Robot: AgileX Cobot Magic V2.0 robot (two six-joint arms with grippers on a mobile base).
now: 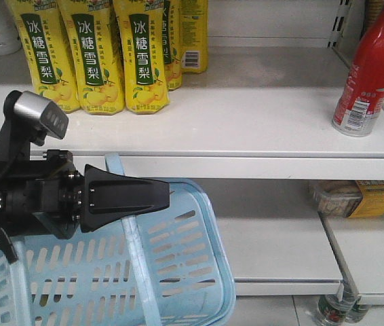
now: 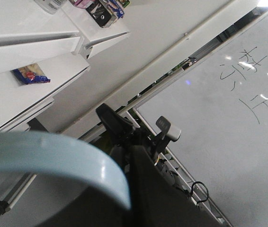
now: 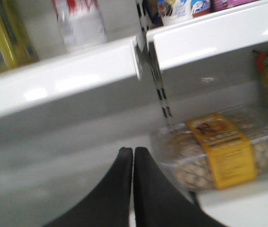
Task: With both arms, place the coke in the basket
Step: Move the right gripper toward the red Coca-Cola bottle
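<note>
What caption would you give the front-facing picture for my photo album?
Left tool holding a tilted blue basket, red coke standing on the shelf above right.

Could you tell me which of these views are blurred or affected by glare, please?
Front view: sharp and evenly lit, coke and basket crisp. Left wrist view: the near handle is out of focus, with glare streaks on the whiteboard. Right wrist view: blurred throughout, the snack box fuzzy.
</note>
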